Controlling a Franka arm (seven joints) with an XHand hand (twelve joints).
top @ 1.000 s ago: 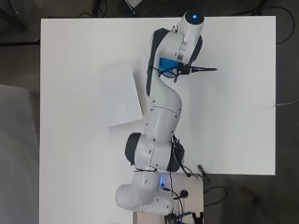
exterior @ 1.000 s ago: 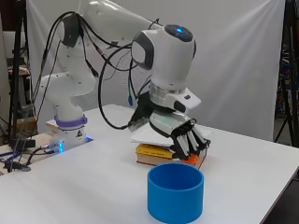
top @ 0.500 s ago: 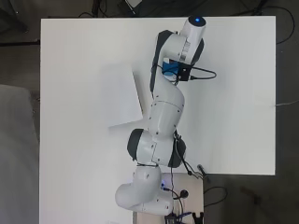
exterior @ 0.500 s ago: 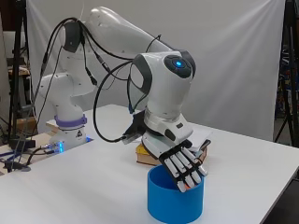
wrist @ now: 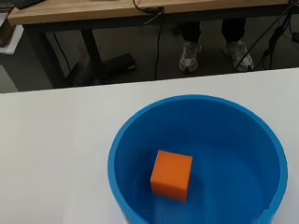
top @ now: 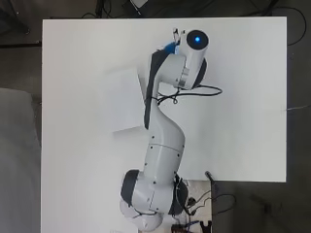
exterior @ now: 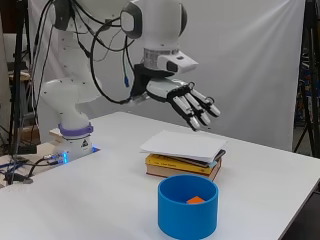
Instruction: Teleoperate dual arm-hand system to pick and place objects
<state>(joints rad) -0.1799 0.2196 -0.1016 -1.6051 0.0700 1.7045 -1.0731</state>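
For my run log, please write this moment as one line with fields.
hand: open, empty, raised above blue bowl | orange cube: inside blue bowl | bowl: on white table, in front of stack | step: cube placed

One camera looked straight down on the white bench (top: 243,97) from well above. A second looked across it from one side, nearer. The wrist camera sat close over the blue bowl (wrist: 196,116), which the side view shared (exterior: 187,207).
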